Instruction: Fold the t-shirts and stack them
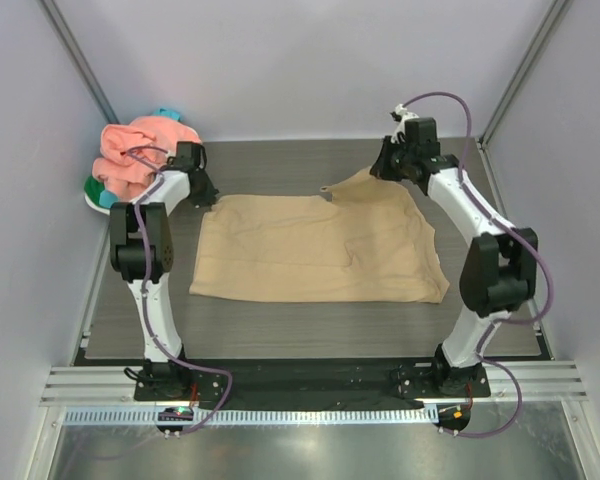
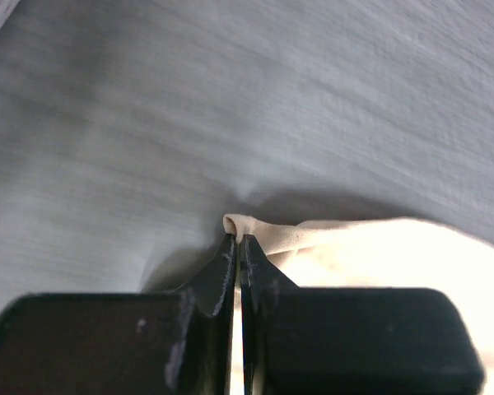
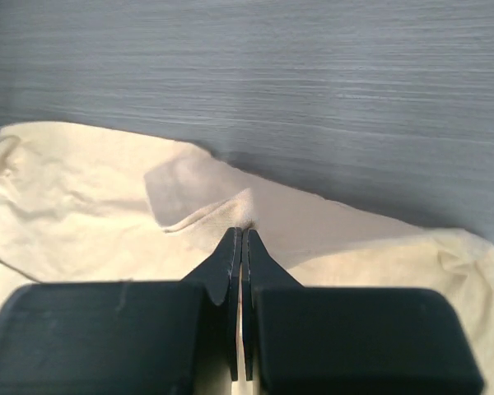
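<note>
Obstacle: shirt pile [image 1: 140, 158], far-L corner.

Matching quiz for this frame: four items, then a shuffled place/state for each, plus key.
Items:
1. tan t-shirt
2. pink t-shirt
3. left gripper
4. right gripper

Places/states:
A. bunched in a heap at the far-left corner of the table
B. spread out mid-table
C. shut on the tan shirt's far-right edge
D. shut on the tan shirt's far-left corner

Pairs: 1-B, 2-A, 3-D, 4-C
</note>
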You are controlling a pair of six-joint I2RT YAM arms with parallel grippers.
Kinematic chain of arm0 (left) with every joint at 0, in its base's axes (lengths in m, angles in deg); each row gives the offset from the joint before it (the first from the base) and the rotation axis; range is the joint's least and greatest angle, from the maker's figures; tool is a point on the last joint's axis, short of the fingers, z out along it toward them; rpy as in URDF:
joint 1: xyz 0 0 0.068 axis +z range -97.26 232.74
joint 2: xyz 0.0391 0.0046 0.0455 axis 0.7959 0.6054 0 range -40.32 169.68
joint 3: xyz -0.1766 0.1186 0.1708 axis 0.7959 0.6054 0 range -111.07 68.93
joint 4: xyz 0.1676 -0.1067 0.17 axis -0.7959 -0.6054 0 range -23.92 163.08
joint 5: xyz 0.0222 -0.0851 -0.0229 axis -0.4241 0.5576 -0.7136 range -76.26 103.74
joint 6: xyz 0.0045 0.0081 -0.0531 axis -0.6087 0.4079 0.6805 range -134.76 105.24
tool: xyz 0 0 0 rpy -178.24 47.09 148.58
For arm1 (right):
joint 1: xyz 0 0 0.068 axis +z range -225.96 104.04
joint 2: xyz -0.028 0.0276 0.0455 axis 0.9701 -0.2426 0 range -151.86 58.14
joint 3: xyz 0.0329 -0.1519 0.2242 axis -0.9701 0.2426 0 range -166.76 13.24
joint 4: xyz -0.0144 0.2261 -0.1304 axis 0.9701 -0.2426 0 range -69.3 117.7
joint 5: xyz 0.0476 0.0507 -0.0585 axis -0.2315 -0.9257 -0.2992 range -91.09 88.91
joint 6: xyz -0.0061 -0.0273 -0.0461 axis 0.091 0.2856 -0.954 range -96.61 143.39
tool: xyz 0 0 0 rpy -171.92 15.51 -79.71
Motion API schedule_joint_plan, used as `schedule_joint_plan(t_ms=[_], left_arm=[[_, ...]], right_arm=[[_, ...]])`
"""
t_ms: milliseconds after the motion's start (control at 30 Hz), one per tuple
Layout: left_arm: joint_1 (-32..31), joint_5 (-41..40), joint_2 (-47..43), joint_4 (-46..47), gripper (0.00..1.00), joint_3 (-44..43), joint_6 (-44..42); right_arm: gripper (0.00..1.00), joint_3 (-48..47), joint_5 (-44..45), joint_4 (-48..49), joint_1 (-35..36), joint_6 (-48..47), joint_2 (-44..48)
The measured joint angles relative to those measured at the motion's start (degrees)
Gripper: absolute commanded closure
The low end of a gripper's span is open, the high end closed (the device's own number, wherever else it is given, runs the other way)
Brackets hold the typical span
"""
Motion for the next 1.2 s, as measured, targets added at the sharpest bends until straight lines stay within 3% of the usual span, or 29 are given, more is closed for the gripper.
schedule_joint_plan(t_ms=[200, 433, 733, 1200], left_arm=[[-0.1, 0.3, -8.3, 1.6, 1.0, 9.0, -0.1], [0.0, 0.6, -12.8, 3.7, 1.0, 14.8, 0.0], [0.1, -1.0, -14.3, 4.0, 1.0, 17.2, -1.4], [0.1, -5.6, -18.9, 3.3, 1.0, 17.5, -3.2]], right_arm=[[0.99, 18.9, 2.4, 4.2, 0.1, 3.7, 18.7], [0.99, 35.8, 6.4, 4.9, 0.1, 7.4, 32.7], [0.99, 39.3, 11.3, 1.6, 0.1, 9.7, 45.3], [0.99, 44.8, 19.7, -5.7, 0.1, 13.8, 50.8]])
